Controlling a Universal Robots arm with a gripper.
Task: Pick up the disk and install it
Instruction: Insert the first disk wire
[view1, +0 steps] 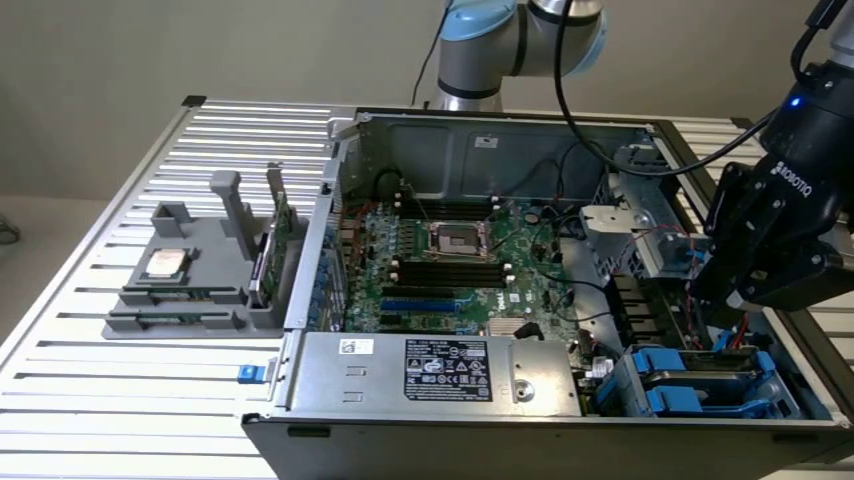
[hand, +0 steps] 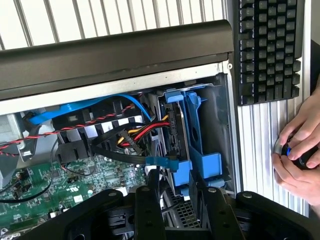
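On the white slatted tabletop, at the exterior view's left of the open grey metal computer case, a grey plastic parts holder is seen; a small square silver chip lies on it and a thin green circuit card stands upright in it. Inside the case a green motherboard is laid flat. At the case's corner toward the exterior view's right, the flat silver-grey disk in its bright blue plastic carrier frame is seated in the drive bay. The black robot hand is held just above that bay. In the wrist view the disk is seen edge-on in the bay, beside red, yellow and black cables, and the hand is placed with its two fingers on either side of the carrier's near end, partly parted; whether the frame is actually gripped cannot be told. Beyond the case a black keyboard lies on the tabletop, and a person's hand is rested on a small dark object
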